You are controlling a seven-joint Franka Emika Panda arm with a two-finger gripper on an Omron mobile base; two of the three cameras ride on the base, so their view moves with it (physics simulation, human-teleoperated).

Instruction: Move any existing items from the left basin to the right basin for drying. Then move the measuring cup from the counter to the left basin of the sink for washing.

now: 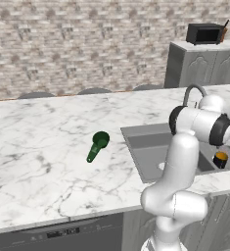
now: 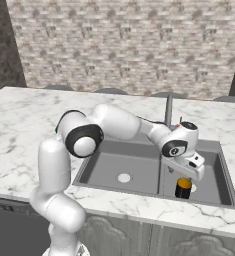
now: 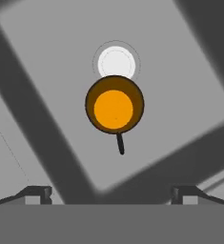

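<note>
The counter (image 1: pixel 43 147) is a broad slab of white marble with grey veins, and sunk into it is the smooth grey double sink. The left basin (image 2: pixel 114 165) is a plain rectangle with a pale round drain; past the low divider, the right basin (image 2: pixel 211 175) holds a small black mug (image 2: pixel 183 188), squat and round, orange inside, with a short black handle, standing on the basin floor just beside that basin's pale drain (image 3: pixel 115 62). The measuring cup (image 1: pixel 97 145), dark green plastic with a round bowl and long straight handle, lies on the marble to the left of the sink, well apart from it. The white arm reaches out over the sink, its hand pointing down above the right basin. The gripper (image 3: pixel 112 193) hangs over the black mug with its fingertips spread wide, holding nothing.
</note>
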